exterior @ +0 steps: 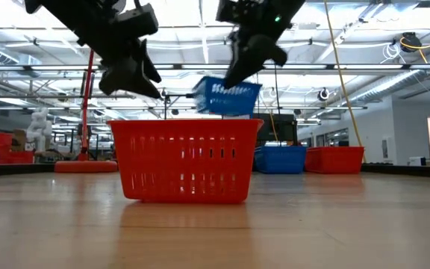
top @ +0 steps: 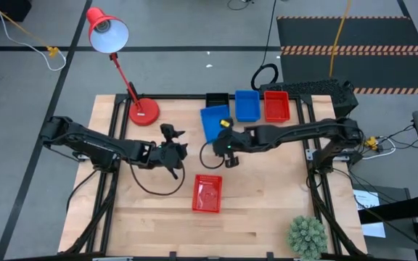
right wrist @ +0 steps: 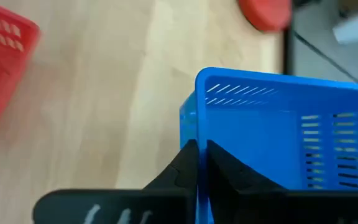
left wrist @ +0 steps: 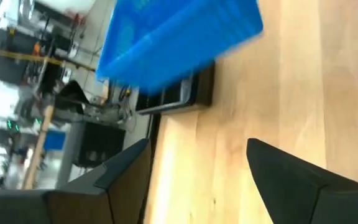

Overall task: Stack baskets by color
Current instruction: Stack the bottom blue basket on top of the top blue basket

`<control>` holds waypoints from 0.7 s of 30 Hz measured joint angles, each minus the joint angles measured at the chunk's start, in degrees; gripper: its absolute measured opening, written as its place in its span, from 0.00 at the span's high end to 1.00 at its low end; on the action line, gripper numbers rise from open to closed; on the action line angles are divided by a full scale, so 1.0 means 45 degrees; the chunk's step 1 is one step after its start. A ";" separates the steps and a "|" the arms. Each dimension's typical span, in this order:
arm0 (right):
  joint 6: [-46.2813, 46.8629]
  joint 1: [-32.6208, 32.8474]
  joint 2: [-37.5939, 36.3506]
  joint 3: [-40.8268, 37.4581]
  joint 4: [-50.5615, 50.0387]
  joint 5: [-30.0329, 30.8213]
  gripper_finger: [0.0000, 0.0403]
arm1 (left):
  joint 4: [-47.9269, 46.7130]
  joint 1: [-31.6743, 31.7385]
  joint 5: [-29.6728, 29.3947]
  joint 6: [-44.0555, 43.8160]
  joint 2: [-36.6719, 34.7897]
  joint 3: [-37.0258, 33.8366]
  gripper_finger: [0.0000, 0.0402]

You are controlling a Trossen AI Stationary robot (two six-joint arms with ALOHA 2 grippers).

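Carrying a blue basket [top: 213, 121] above the table [top: 267, 217], the right gripper [right wrist: 197, 163] is pinching one wall of it, fingers together on the rim, so the basket is hanging lifted and tilted near the table's far edge, as the low view is showing. Waiting near the table's middle, the left gripper [left wrist: 194, 177] is standing with its fingers apart and holding nothing, the blue basket hanging ahead of it and apart from it. Sitting along the far edge are a black basket [top: 216, 98], a second blue basket [top: 247, 105] and a red basket [top: 276, 106], side by side; whether any of these is already a stack I cannot tell. Standing alone toward the near edge is another red basket [top: 207, 194]. The step in hand seems to be the sorting of blue onto blue. The next move is probably calling for the right arm to level the carried basket, line it up over the blue one at the far edge, and lower it squarely before letting go, so that it is nesting rather than catching on a rim.
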 joint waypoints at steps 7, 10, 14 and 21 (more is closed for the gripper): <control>0.0528 -0.0433 -0.1445 -0.0001 -0.1523 0.0598 0.98 | -0.0870 0.0000 0.0015 -0.1334 -0.1123 -0.0005 0.39; 0.0555 -0.0860 -0.1960 0.0004 -0.1932 0.0598 0.98 | -0.0914 0.0000 0.0005 -0.1845 -0.1568 -0.0011 0.43; 0.0113 -0.1482 -0.2481 0.0004 -0.2329 0.0588 0.98 | -0.0857 0.0001 0.0253 -0.2302 -0.1866 -0.0010 0.48; -0.0999 -0.2564 -0.3095 0.0004 -0.2656 0.0482 0.98 | -0.0907 0.0225 0.1233 -0.2460 -0.1891 -0.0015 0.55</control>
